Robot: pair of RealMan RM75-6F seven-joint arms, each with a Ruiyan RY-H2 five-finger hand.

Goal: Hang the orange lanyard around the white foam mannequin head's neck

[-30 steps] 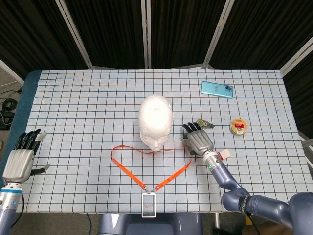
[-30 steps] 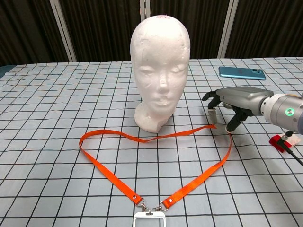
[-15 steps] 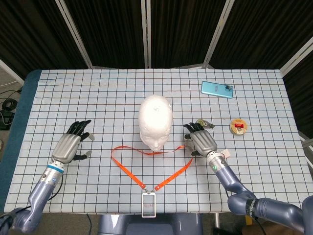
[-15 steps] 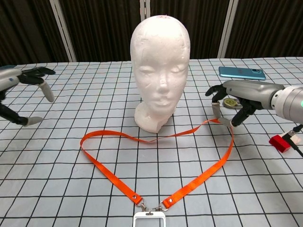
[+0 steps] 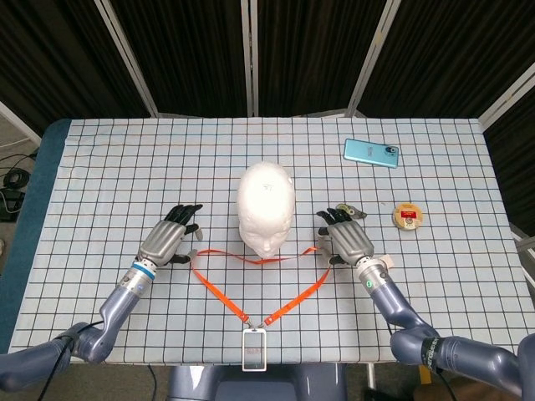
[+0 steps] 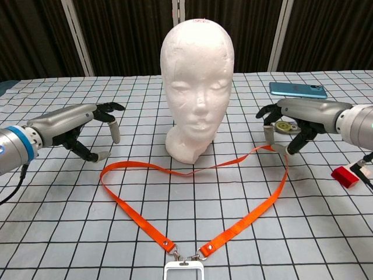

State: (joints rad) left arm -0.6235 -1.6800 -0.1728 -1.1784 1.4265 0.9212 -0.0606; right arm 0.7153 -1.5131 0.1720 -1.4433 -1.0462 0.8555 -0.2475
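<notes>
The white foam mannequin head (image 5: 266,205) (image 6: 197,87) stands upright mid-table, facing me. The orange lanyard (image 5: 219,292) (image 6: 134,210) lies in a heart-shaped loop in front of it, with its white badge holder (image 5: 254,349) (image 6: 183,271) at the near edge. My right hand (image 5: 347,241) (image 6: 303,116) pinches the loop's right corner between thumb and finger and holds it slightly off the cloth. My left hand (image 5: 167,241) (image 6: 76,125) hovers just above the loop's left corner, fingers spread, holding nothing.
A blue phone (image 5: 371,152) (image 6: 296,89) lies at the back right. A small round tin (image 5: 408,216) sits right of my right hand, and a small metal object (image 5: 349,210) lies just behind it. The checked cloth (image 5: 125,167) covers the table.
My left hand has swept in from the table's left edge to the lanyard's left corner. My right hand has lifted the right corner slightly off the cloth.
</notes>
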